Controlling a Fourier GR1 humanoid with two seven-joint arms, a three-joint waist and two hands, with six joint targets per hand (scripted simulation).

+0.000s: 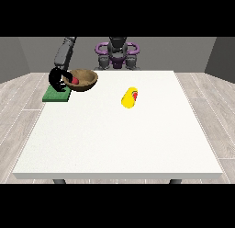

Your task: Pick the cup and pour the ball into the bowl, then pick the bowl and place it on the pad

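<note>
Cup (130, 98): one, yellow, smooth and cylindrical, lying on its side a little right of centre in the frame; its long axis runs from lower left to upper right, and the red patch at its upper-right end suggests the mouth points that way, towards the robot.
Bowl (85, 79): one, brown, round and shallow with a wood-like look, in the upper left of the frame; it hangs tilted, its opening turned slightly towards the camera, its left edge over the pad.
Ball (74, 80): one small red ball, seen inside the bowl near its left rim.
Pad (57, 95): one flat green rectangle at the table's left edge, just below and left of the bowl.
Hand at the view's left (57, 80): black, curled round the bowl's left rim, clamped on it, with the grey forearm slanting down from above.
Other hand: none shows.
Table (119, 139): one, white, matte, square-topped.
</note>
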